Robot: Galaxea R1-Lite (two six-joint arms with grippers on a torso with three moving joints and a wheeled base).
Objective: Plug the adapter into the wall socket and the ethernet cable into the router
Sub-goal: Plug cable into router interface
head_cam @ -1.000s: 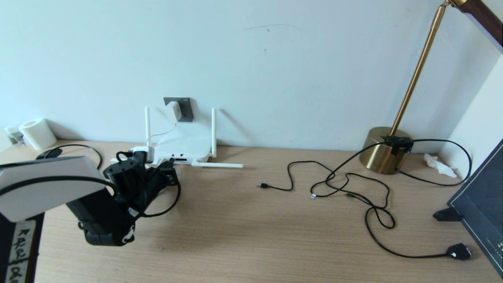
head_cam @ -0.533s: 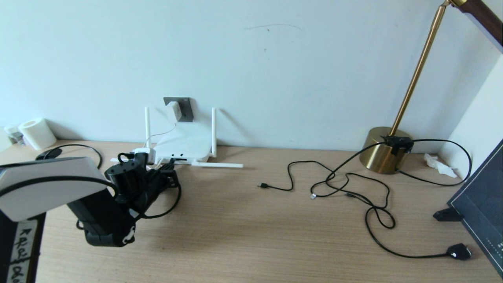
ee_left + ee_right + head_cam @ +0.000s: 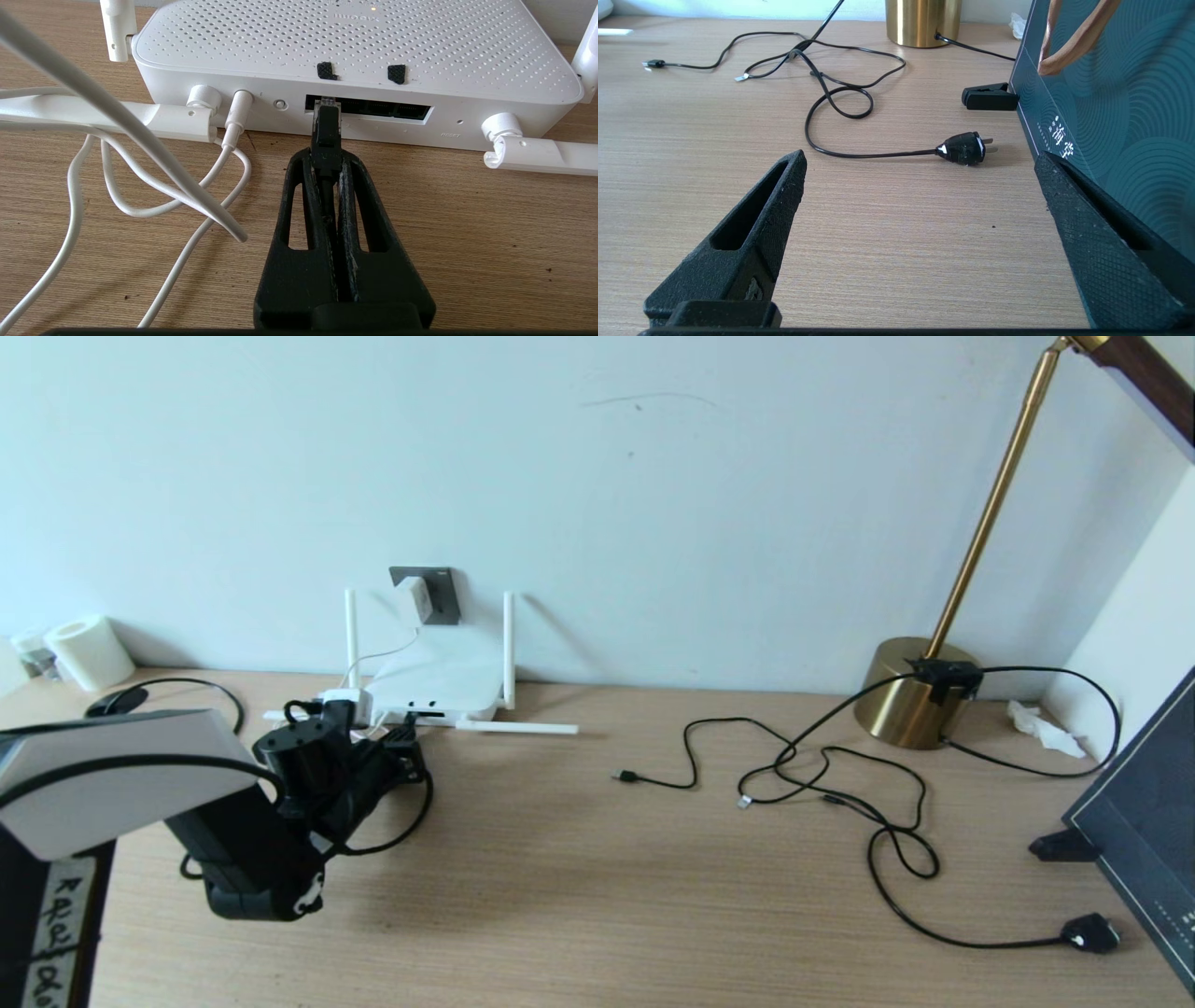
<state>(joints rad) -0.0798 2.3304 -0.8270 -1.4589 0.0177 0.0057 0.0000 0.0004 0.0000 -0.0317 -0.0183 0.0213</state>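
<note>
The white router (image 3: 355, 42) lies by the wall with its dark ports facing my left gripper (image 3: 325, 156). That gripper is shut on the black plug of the ethernet cable (image 3: 325, 135). The plug's clear tip sits at the mouth of the leftmost port; how deep it goes I cannot tell. In the head view the left gripper (image 3: 401, 739) is just in front of the router (image 3: 439, 681), and the cable (image 3: 411, 817) loops back beside the arm. The white adapter (image 3: 411, 600) sits on the grey wall socket (image 3: 442, 593). My right gripper (image 3: 920, 156) hovers open over bare table, holding nothing.
The adapter's thin white cord (image 3: 140, 186) coils on the table left of the held plug. Two router antennas (image 3: 518, 728) lie flat. Thin black cables (image 3: 840, 784), a power plug (image 3: 1088, 933), a brass lamp base (image 3: 910, 705) and a dark box (image 3: 1144, 821) fill the right side.
</note>
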